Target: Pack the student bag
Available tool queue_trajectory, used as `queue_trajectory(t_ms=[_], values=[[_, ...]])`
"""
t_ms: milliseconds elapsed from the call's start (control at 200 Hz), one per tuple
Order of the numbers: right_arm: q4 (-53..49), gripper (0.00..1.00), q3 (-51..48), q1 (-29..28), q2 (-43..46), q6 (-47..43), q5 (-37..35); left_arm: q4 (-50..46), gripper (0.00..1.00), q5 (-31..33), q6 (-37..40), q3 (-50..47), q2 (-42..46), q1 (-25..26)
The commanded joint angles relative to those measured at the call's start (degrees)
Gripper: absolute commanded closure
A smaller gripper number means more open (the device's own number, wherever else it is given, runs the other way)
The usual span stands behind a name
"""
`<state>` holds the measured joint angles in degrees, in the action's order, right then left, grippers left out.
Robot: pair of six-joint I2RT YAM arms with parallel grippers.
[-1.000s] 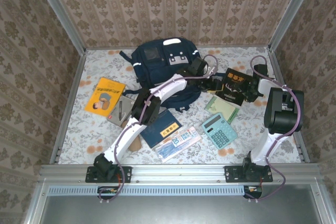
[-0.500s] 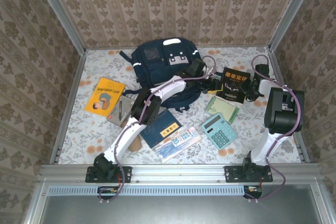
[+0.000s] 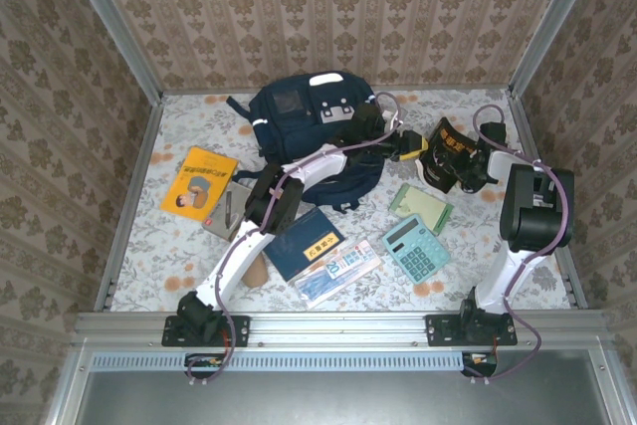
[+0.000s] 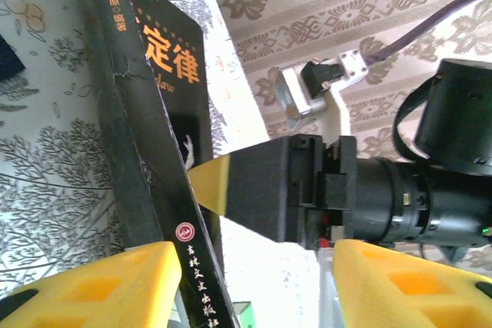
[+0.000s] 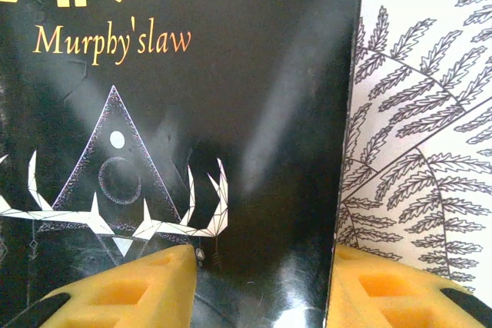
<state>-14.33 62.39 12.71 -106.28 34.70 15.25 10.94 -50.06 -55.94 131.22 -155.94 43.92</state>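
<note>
The student bag [image 3: 299, 116], dark navy with white patches, lies at the back of the table. To its right a black book [image 3: 446, 154] titled "Murphy's law" stands tilted up on its edge between my two grippers. My left gripper [image 3: 406, 149] is at the book's spine [image 4: 154, 151], jaws open wide, with the spine just inside one yellow finger [image 4: 92, 282]. My right gripper [image 3: 466, 168] faces the cover [image 5: 192, 113], open, and a fingertip [image 4: 211, 186] touches the cover.
On the patterned cloth lie an orange book [image 3: 199, 183], a pen [image 3: 228, 208], a blue booklet [image 3: 304, 243], a clear packet [image 3: 338, 271], a teal calculator [image 3: 415, 246] and a green notepad [image 3: 420, 206]. Metal posts and papered walls bound the table.
The black book has tipped up from lying nearly flat to standing on edge. My left gripper rose to its spine. My right gripper's jaws narrowed a little.
</note>
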Motion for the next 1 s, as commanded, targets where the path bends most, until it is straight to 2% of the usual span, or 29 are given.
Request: queue_trajectory(t_ms=[0,120,280,455,545,730,995], values=[[0.3,0.57,-0.3,-3.6,-0.7,1.1,11.2,-17.6,0.42,0.4,12.8,2.8,0.9,6.0],[0.2,0.57,-0.3,-3.6,-0.6,1.1,11.0,-28.9,0.42,5.0,20.4,5.4,0.5,6.7],[0.5,0.57,-0.4,-3.6,-0.7,1.3,11.0,-33.2,0.43,10.6,25.6,3.8,2.4,7.3],[0.5,0.57,-0.3,-3.7,-0.7,1.5,11.1,-41.6,0.44,18.5,32.4,8.7,1.6,8.8],[0.4,0.57,-0.3,-3.7,-0.6,1.5,11.0,-44.6,0.38,23.1,33.5,9.4,1.9,9.3],[-0.5,0.57,-0.8,-4.1,0.2,0.7,9.7,-39.9,0.29,29.8,30.1,4.9,4.8,8.5],[-3.5,0.57,-1.3,-4.8,2.5,-1.2,3.2,-31.8,0.27,31.0,24.4,7.1,2.4,7.1]])
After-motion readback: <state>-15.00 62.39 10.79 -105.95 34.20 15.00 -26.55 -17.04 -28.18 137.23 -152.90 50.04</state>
